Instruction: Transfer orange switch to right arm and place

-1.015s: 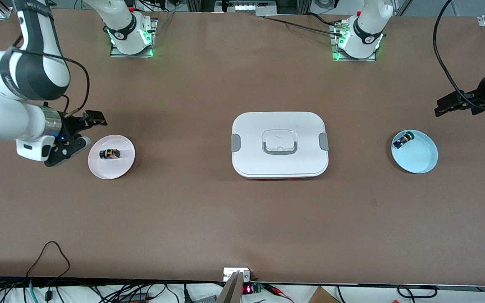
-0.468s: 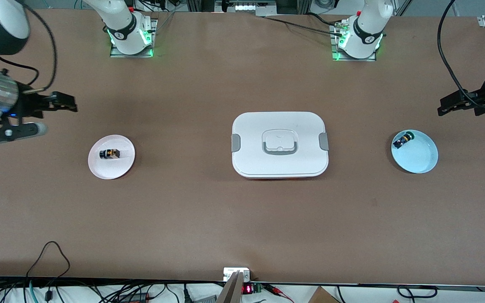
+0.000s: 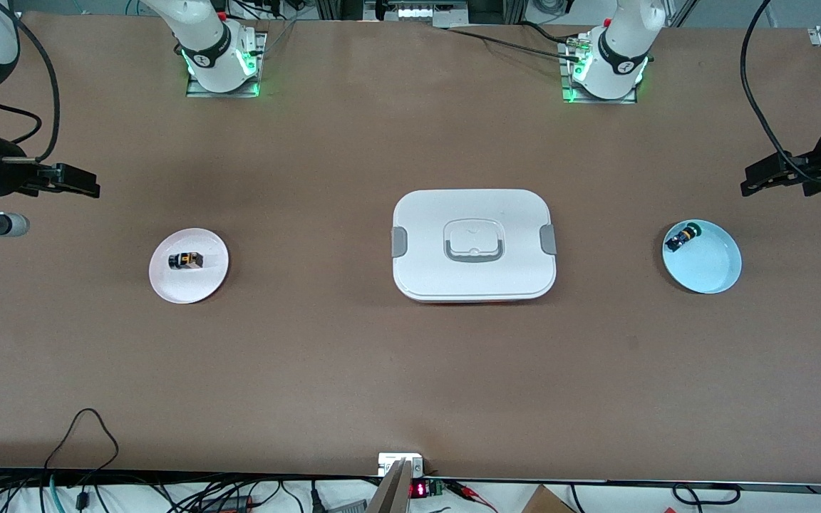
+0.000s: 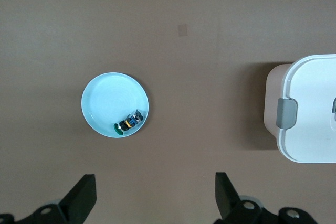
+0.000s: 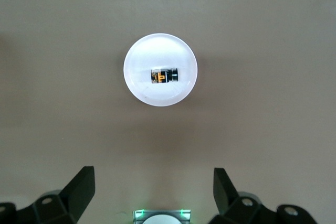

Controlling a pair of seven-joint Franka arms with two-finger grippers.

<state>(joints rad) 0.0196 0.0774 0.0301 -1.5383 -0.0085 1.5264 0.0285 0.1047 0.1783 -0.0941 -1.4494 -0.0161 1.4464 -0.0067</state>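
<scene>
The orange switch (image 3: 186,261) lies on its side on a pale pink plate (image 3: 168,288) toward the right arm's end of the table. In the right wrist view the switch (image 5: 165,76) and plate (image 5: 136,85) are well clear of the fingers. My right gripper (image 3: 54,203) is open and empty, raised over bare table at its end, apart from the plate; it shows in its own view (image 5: 153,192). My left gripper (image 3: 795,191) is open and empty, raised over the table's other end (image 4: 156,195).
A light blue plate (image 3: 713,274) holds a black switch with a green cap (image 3: 683,237), also in the left wrist view (image 4: 128,123). A white lidded box (image 3: 473,244) sits mid-table. Both arm bases (image 3: 221,60) stand along the table's farther edge.
My right gripper has drawn back from beside the pink plate toward its end of the table and risen. The orange switch stays on the plate. The left arm has barely moved.
</scene>
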